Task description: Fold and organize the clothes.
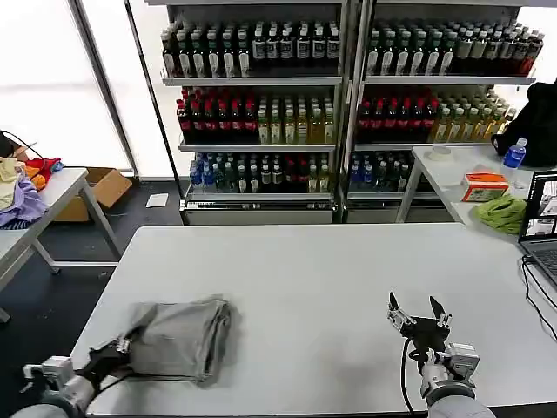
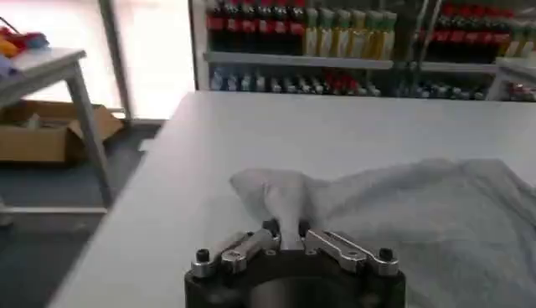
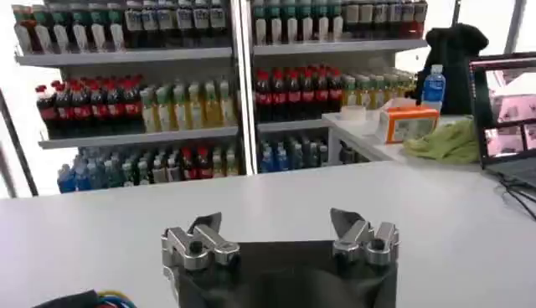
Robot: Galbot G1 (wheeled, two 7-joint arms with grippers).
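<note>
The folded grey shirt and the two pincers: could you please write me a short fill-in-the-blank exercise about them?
1. The left pincer is shut on a corner of the grey ____.
2. The right pincer hovers over the white table with its fingers ____.
3. The folded shirt lies on the robot's ____ side of the table.

Missing words: shirt; open; left

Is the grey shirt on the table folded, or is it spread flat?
Folded. The grey shirt lies as a compact, layered bundle with creases, not spread. The left gripper pinches one bunched corner of it.
</note>
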